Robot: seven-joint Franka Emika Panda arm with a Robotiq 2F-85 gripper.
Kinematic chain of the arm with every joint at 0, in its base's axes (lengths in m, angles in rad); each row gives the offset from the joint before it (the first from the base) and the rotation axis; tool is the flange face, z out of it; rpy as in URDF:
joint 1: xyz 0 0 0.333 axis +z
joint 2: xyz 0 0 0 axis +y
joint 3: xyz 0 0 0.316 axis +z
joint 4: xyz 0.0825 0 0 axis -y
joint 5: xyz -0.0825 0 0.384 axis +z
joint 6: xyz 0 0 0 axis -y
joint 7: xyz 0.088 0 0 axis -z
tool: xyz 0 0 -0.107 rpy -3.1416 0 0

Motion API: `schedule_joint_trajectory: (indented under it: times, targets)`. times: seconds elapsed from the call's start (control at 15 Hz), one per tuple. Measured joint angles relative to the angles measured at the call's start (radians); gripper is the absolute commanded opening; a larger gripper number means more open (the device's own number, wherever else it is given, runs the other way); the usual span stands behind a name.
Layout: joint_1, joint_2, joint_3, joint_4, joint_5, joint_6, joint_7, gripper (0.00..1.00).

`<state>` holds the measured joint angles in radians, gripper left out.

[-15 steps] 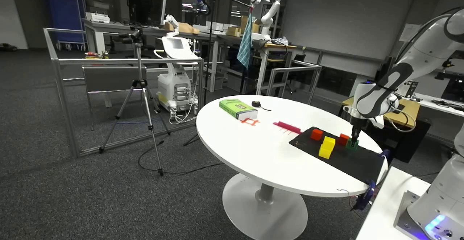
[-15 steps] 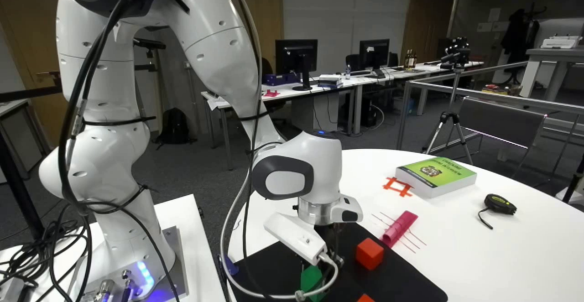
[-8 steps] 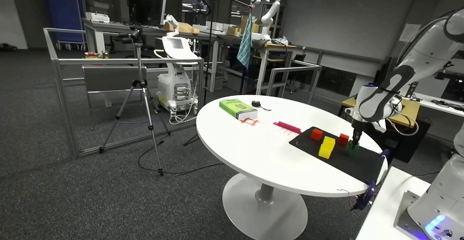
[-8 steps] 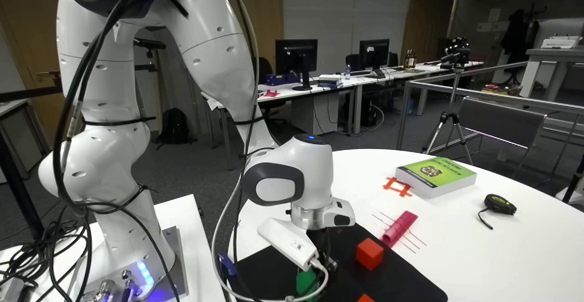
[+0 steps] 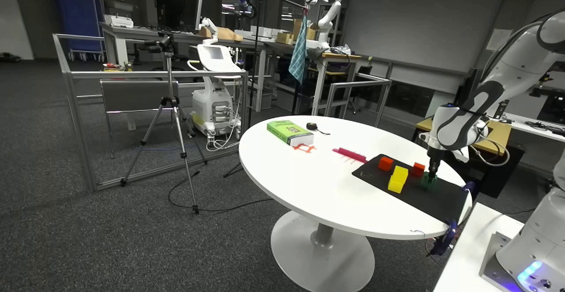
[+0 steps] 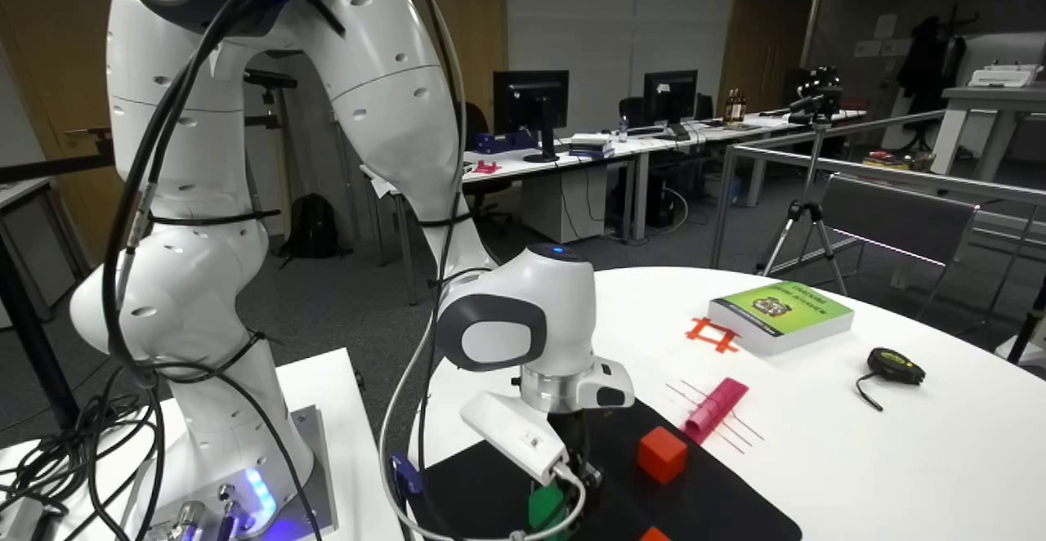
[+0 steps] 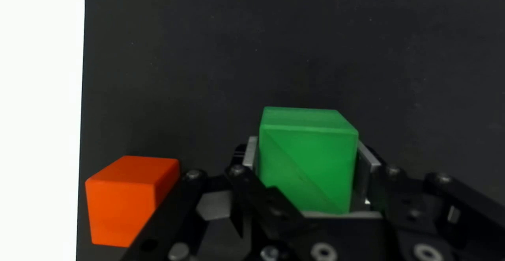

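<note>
Gripper (image 7: 309,159) is grasping the green cube (image 7: 307,174): its two fingers (image 7: 250,154) are pressing on opposite sides, cube sitting centred between them. Beneath, the black mat (image 7: 197,36) is spreading out. Whether the cube is bearing on the mat or hanging just above it, cannot tell; no view is showing its underside clearly.

Progress, as judged: the grasp is looking complete. Release is not yet showing, and any lift is going unconfirmed.

Next outward: a red cube (image 7: 122,206) is sitting on the mat near the green one, apart from it. In an exterior view, two yellow blocks (image 5: 397,181) are overlapping, stacked or side by side (not resolvable), and a second red cube (image 5: 385,163) is standing beyond them. All four are lying free of the fingers, so the handling is involving one block only.

On the white table (image 5: 300,181), past the mat: a magenta piece (image 6: 716,410) is lying near the mat's edge, an orange hash-shaped piece (image 6: 712,334) is resting just beside a green book (image 6: 780,312), and a tape measure (image 6: 895,366) is sitting apart.
</note>
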<state>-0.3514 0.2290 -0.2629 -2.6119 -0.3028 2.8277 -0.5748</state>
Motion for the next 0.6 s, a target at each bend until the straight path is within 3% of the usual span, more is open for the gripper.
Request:
schedule_joint_trajectory:
  times: [0.53,0.6]
  targets:
    - [0.040,0.043,-0.027,0.032,-0.095,0.000,0.125,0.32]
    - [0.046,0.052,-0.031,0.038,-0.105,0.000,0.137,0.66]
